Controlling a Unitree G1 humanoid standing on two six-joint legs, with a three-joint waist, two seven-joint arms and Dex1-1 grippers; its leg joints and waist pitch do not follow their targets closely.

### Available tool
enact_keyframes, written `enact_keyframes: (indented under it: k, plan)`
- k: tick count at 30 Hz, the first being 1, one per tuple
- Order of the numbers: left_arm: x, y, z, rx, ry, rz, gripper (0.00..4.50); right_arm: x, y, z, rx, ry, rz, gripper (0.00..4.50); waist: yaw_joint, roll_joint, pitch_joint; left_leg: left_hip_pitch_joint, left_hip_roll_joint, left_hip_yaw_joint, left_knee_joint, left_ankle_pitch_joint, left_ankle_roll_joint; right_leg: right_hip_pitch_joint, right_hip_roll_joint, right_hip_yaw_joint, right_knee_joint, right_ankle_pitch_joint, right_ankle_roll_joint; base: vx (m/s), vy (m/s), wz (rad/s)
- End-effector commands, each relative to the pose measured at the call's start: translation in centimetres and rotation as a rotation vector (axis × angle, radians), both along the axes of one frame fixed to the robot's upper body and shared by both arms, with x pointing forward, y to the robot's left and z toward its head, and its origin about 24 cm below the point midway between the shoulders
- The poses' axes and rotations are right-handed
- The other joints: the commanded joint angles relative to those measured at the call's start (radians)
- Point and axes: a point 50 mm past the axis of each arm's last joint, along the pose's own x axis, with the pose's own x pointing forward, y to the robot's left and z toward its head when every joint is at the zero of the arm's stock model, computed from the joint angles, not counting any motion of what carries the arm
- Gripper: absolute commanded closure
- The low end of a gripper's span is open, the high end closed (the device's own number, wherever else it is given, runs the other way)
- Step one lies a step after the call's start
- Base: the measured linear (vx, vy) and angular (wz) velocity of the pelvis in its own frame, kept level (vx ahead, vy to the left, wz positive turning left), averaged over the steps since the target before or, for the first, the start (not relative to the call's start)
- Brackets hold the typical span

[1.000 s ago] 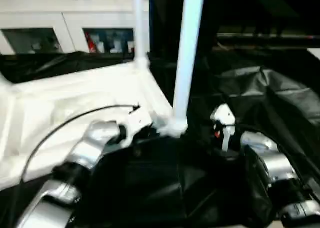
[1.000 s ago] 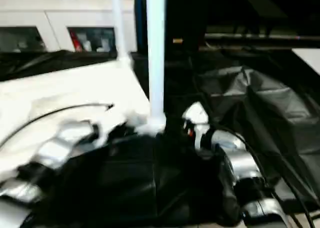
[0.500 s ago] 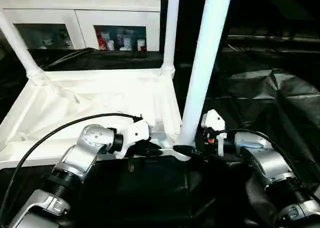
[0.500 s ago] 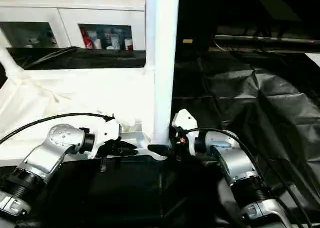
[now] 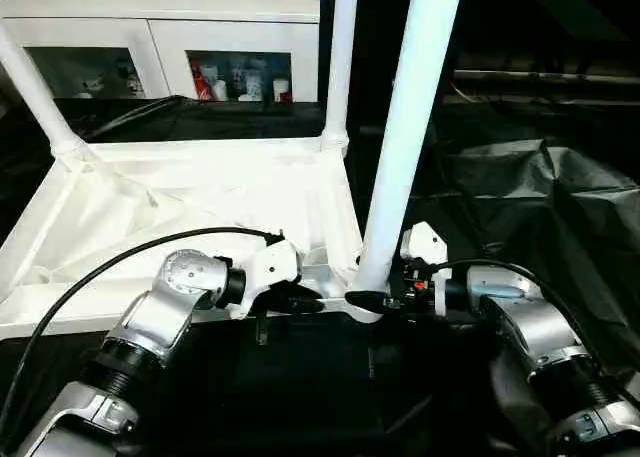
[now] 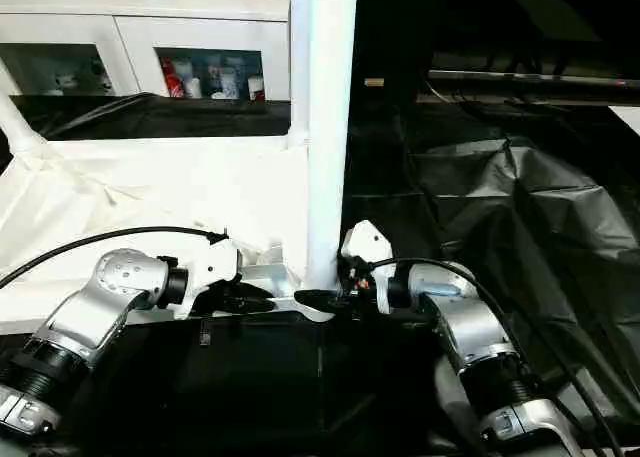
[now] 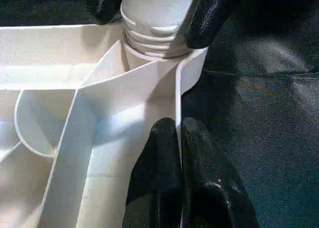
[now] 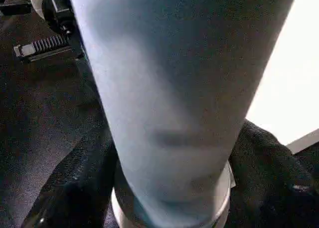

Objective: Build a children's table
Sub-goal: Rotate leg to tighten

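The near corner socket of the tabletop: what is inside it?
The threaded end of the near leg sits in the corner socket; some thread rings show above the rim. How deep it goes is hidden by the socket wall.

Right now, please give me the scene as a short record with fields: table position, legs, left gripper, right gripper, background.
table position: tabletop lies upside down on black sheeting, ribbed underside up
legs: three stand upright in corner sockets; nearest leg sits in the near corner socket
left gripper: left gripper pinches the tabletop's edge wall beside that socket
right gripper: right gripper closed around the nearest leg's base
background: white cabinet
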Motion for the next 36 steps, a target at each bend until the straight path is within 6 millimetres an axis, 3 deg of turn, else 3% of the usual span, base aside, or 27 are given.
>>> enact_keyframes:
  k: [1, 5, 7, 8, 12, 13, 14, 15, 16, 19, 21, 24, 27, 32, 36]
  plan:
    - [-0.7, -0.5, -0.4, -0.004, 0.028, -0.05, 4.5, 0.0, -0.3, -0.3, -0.018, 0.014, -0.022, 1.56, 0.001, -0.01, -0.061, 0.009, 0.023, -0.004, -0.059, -0.205, 0.038, 0.051, -0.057, 0.04, -0.062, -0.208, -0.193, 0.0, 0.0, 0.0]
    - [0.1, -0.5, -0.8, 0.017, -0.003, 0.045, 4.5, 0.5, -0.4, -0.9, -0.023, 0.013, -0.118, 1.8, -0.003, -0.01, -0.058, 0.01, 0.023, -0.005, -0.061, -0.23, 0.028, 0.048, -0.057, 0.041, -0.067, -0.248, -0.185, 0.0, 0.0, 0.0]
    - [1.3, -0.8, -1.4, 0.042, -0.027, 0.177, 4.5, 1.9, -0.7, -1.9, -0.05, 0.01, -0.322, 1.84, -0.01, -0.011, -0.054, 0.014, 0.02, -0.006, -0.065, -0.27, 0.005, 0.044, -0.059, 0.041, -0.078, -0.343, -0.166, 0.0, 0.0, 0.0]
    - [1.3, -0.8, -1.4, 0.042, -0.027, 0.177, 4.5, 1.9, -0.7, -1.9, -0.05, 0.01, -0.322, 1.85, -0.01, -0.011, -0.054, 0.014, 0.02, -0.006, -0.065, -0.27, 0.005, 0.044, -0.059, 0.041, -0.078, -0.343, -0.166, 0.0, 0.0, 0.0]
    - [3.3, -2.8, -1.7, 0.048, -0.06, 0.398, 4.5, 4.3, -0.8, -3.1, -0.04, 0.072, -0.781, 1.86, -0.031, -0.01, -0.046, 0.027, 0.012, -0.016, -0.068, -0.371, -0.036, 0.036, -0.063, 0.03, -0.101, -0.552, -0.103, -0.053, 0.006, -0.04]
    - [3.9, -3.5, -1.6, 0.044, -0.076, 0.468, 4.5, 4.7, -0.7, -3.3, -0.042, 0.086, -0.882, 1.86, -0.032, -0.012, -0.048, 0.023, 0.013, -0.019, -0.07, -0.37, -0.03, 0.041, -0.066, 0.027, -0.108, -0.57, -0.081, -0.051, 0.013, -0.07]
    - [3.9, -3.5, -1.6, 0.044, -0.076, 0.468, 4.5, 4.7, -0.7, -3.3, -0.042, 0.086, -0.882, 1.86, -0.032, -0.012, -0.048, 0.023, 0.013, -0.019, -0.07, -0.37, -0.03, 0.041, -0.066, 0.027, -0.108, -0.57, -0.081, 0.0, 0.0, 0.0]
    - [4.5, -4.7, -1.4, 0.036, -0.1, 0.537, 4.5, 5.1, -0.3, -3.6, -0.051, 0.123, -1.008, 1.86, -0.037, -0.009, -0.047, 0.03, 0.012, -0.018, -0.069, -0.379, -0.032, 0.029, -0.062, 0.027, -0.112, -0.557, -0.084, 0.0, 0.0, 0.0]
    - [4.6, -5.0, -1.3, 0.035, -0.107, 0.548, 4.5, 5.2, -0.2, -3.7, -0.052, 0.134, -1.029, 1.86, -0.038, -0.011, -0.047, 0.033, 0.009, -0.017, -0.067, -0.388, -0.033, 0.028, -0.06, 0.025, -0.112, -0.563, -0.082, 0.0, 0.0, 0.0]
    - [4.7, -5.9, -1.1, 0.02, -0.114, 0.528, 4.5, 5.5, 0.5, -3.5, -0.075, 0.093, -1.015, 1.86, -0.031, -0.014, -0.051, 0.022, 0.01, -0.018, -0.07, -0.375, -0.012, 0.036, -0.062, 0.024, -0.111, -0.521, -0.075, 0.0, 0.0, 0.0]
    - [4.7, -6.1, -1.1, 0.023, -0.122, 0.518, 4.5, 5.6, 0.7, -3.5, -0.081, 0.08, -1.017, 1.86, -0.028, -0.015, -0.053, 0.024, 0.01, -0.015, -0.069, -0.368, -0.002, 0.031, -0.064, 0.028, -0.107, -0.486, -0.093, 0.0, 0.0, 0.0]
    - [4.4, -5.9, -1.3, 0.037, -0.144, 0.486, 4.5, 5.9, 1.2, -3.0, -0.067, 0.04, -0.98, 1.86, -0.029, -0.015, -0.052, 0.02, 0.011, -0.016, -0.071, -0.369, 0.002, 0.034, -0.064, 0.028, -0.105, -0.477, -0.097, 0.0, 0.0, 0.0]
    - [4.3, -5.5, -1.5, 0.038, -0.143, 0.475, 4.5, 6.0, 1.8, -2.3, -0.013, -0.003, -0.899, 1.16, -0.028, -0.014, -0.053, 0.018, 0.011, -0.014, -0.071, -0.362, 0.006, 0.036, -0.065, 0.029, -0.103, -0.46, -0.104, 0.0, 0.0, 0.0]
    - [4.0, -4.8, -1.7, 0.044, -0.144, 0.447, 4.5, 6.4, 1.2, -1.1, 0.039, -0.048, -0.863, 0.74, -0.025, -0.013, -0.055, 0.014, 0.012, -0.012, -0.071, -0.324, 0.018, 0.04, -0.065, 0.033, -0.098, -0.416, -0.121, 0.0, 0.0, 0.0]
    - [4.0, -4.1, -1.7, 0.049, -0.147, 0.416, 4.5, 6.2, 0.8, -0.2, 0.089, -0.054, -0.738, 0.39, -0.021, -0.014, -0.057, 0.012, 0.014, -0.009, -0.069, -0.291, 0.03, 0.045, -0.062, 0.034, -0.09, -0.352, -0.143, 0.0, 0.0, 0.0]
